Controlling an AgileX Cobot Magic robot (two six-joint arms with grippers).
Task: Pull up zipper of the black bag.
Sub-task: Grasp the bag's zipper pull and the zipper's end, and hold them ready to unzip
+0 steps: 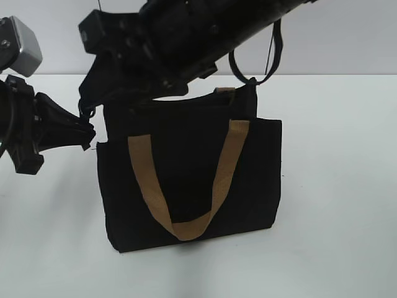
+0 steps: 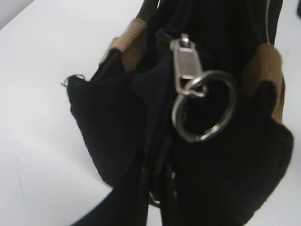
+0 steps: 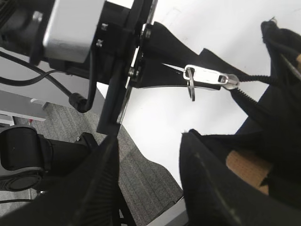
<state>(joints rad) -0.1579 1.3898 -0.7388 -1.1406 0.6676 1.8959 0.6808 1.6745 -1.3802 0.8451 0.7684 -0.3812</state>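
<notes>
Left end effector (image 1: pixel 87 133) is clenched on the corner of the black bag (image 1: pixel 186 186), at the end of the top edge; its two fingers (image 3: pixel 169 49) meet on a taut strip of black fabric there, so the bag is anchored on this side. Directly ahead of these fingers, very near, lies the zipper (image 3: pixel 211 79): a silver pull tab with a round ring (image 2: pixel 204 106) hanging from it, and behind it the black zip track. The long axis of the track runs straight away from the left end effector, along the top edge toward the far end of the bag.

Right end effector (image 3: pixel 146 188) hangs above the bag top with its fingers apart and nothing between them; the pull tab is just in front of it, not touching. I judge this arm is the one to take the tab. It reaches down at a slant from the upper right, across the middle. The bag stands upright on the white bench (image 1: pixel 335 217).
</notes>
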